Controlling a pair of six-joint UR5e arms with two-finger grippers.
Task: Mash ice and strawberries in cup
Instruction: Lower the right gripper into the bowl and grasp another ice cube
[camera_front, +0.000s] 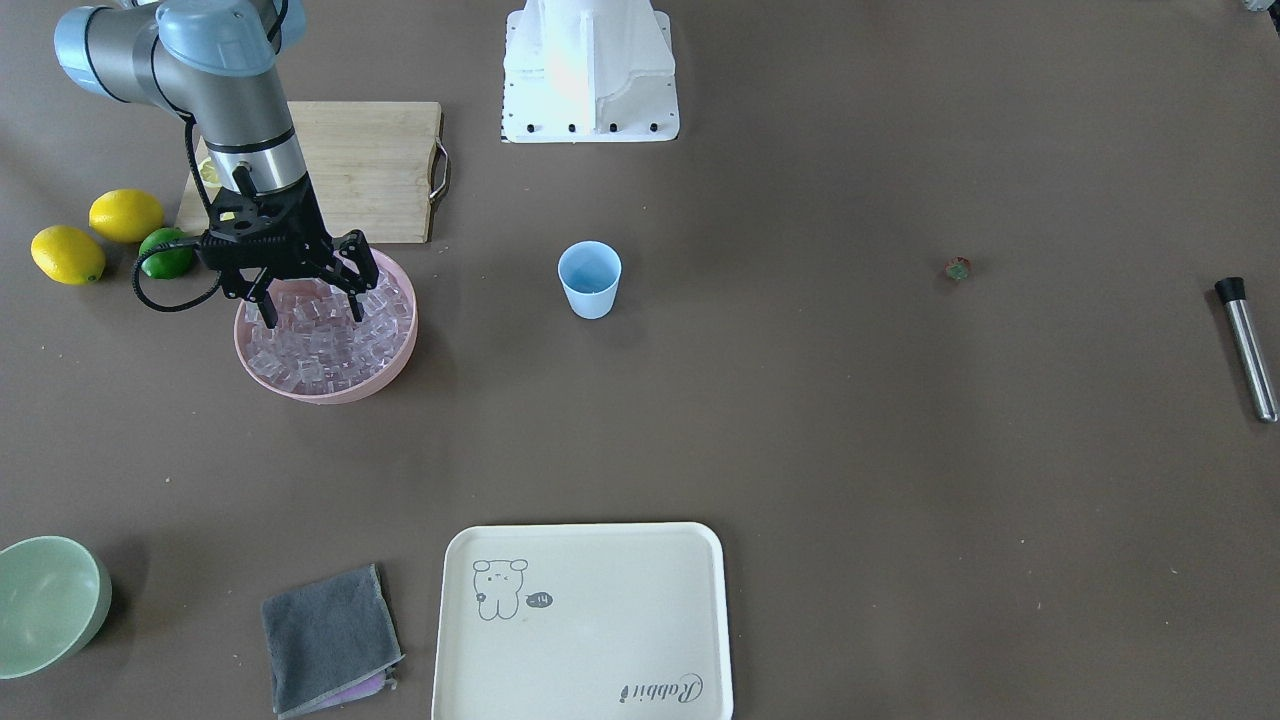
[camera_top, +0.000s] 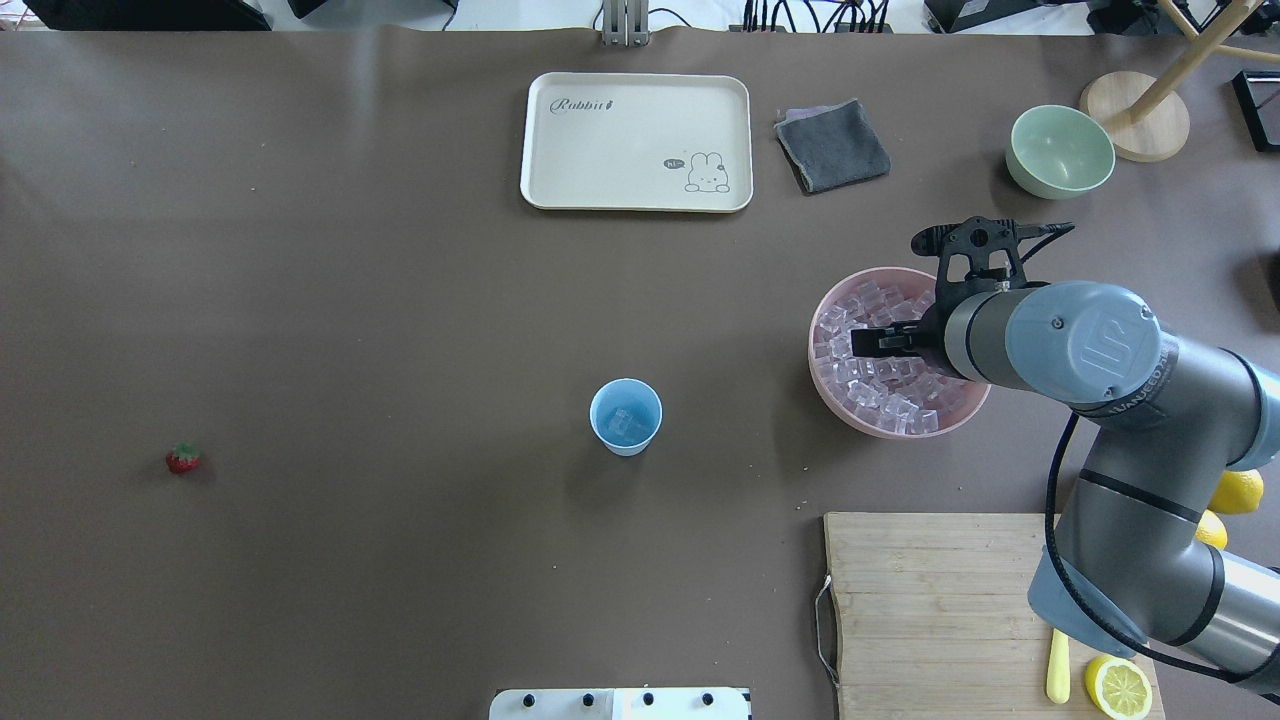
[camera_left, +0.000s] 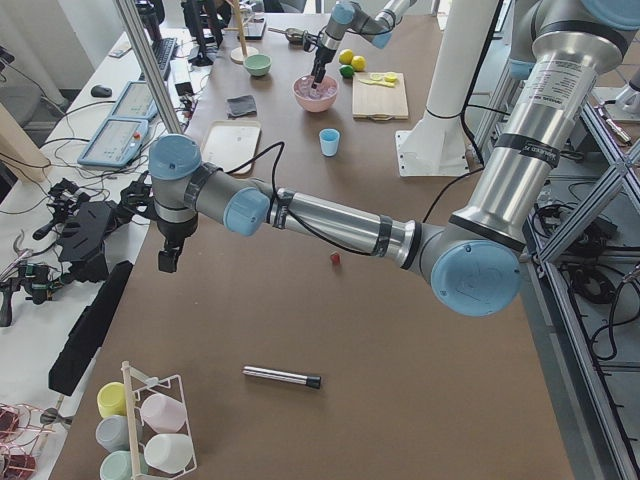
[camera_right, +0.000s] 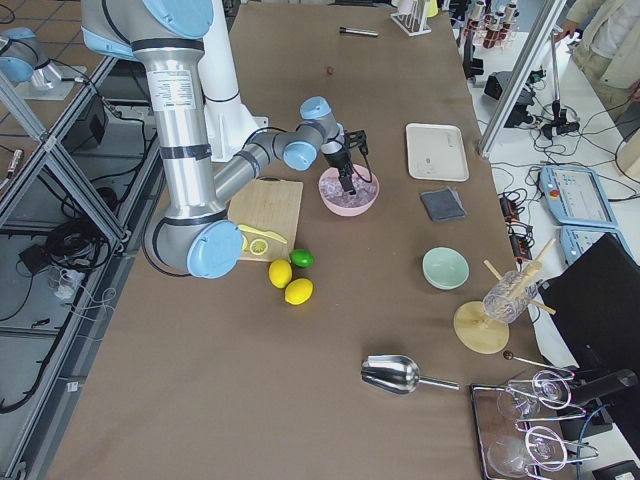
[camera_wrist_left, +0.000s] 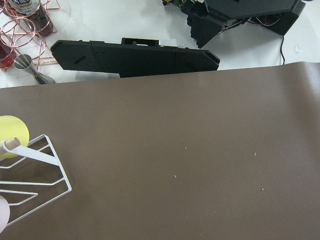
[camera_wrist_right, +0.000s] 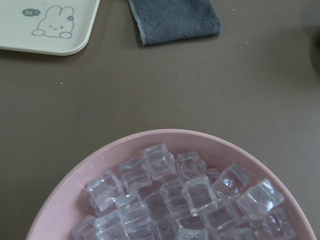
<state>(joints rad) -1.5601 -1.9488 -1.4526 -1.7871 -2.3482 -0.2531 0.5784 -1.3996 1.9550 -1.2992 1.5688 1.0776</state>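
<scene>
The light blue cup (camera_front: 589, 280) stands upright mid-table, and the overhead view shows a clear cube inside the cup (camera_top: 625, 417). A heap of ice (camera_front: 330, 345) fills the pink bowl (camera_front: 335, 396). My right gripper (camera_front: 312, 310) hangs over that bowl, open, its fingertips (camera_front: 268, 318) above the cubes with nothing visibly gripped. The strawberry (camera_front: 958, 268) lies alone on the table, far from the cup, also seen as the strawberry (camera_top: 183, 458) in the overhead view. My left gripper (camera_left: 168, 260) shows only in the exterior left view, near the table's far edge; I cannot tell whether it is open or closed.
A metal muddler (camera_front: 1250, 350) lies near the table's end beyond the strawberry. A cream tray (camera_front: 585, 620), grey cloth (camera_front: 330, 640) and pale green bowl (camera_front: 45, 600) sit along the operators' side. A cutting board (camera_front: 370, 165), two lemons (camera_front: 68, 254) and a lime (camera_front: 165, 255) flank the pink bowl.
</scene>
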